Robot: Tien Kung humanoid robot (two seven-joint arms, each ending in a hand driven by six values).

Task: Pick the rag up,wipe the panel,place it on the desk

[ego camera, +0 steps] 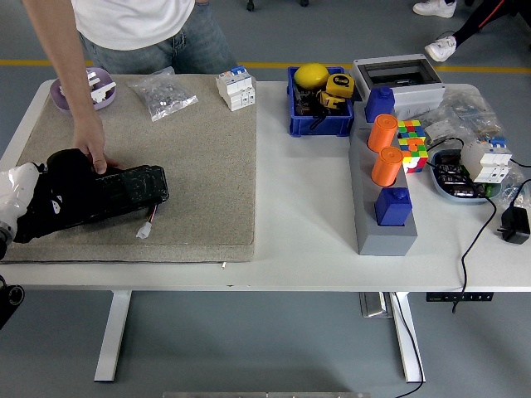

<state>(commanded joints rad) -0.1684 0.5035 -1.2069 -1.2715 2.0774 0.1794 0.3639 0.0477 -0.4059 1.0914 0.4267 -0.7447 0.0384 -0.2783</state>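
The rag looks soft, light and limp, so we would pinch a bunched fold rather than a loose edge. It sits at the bench's left edge, bunched under our left hand, whose fingers are curled on it over the black panel. A person's hand presses on the panel from the far side; our right hand is out of view.

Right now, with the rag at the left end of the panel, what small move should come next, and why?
Probably sweep the left robot hand with the black rag back right along the panel: its right part lies uncovered, and the person's hand is steadying it.
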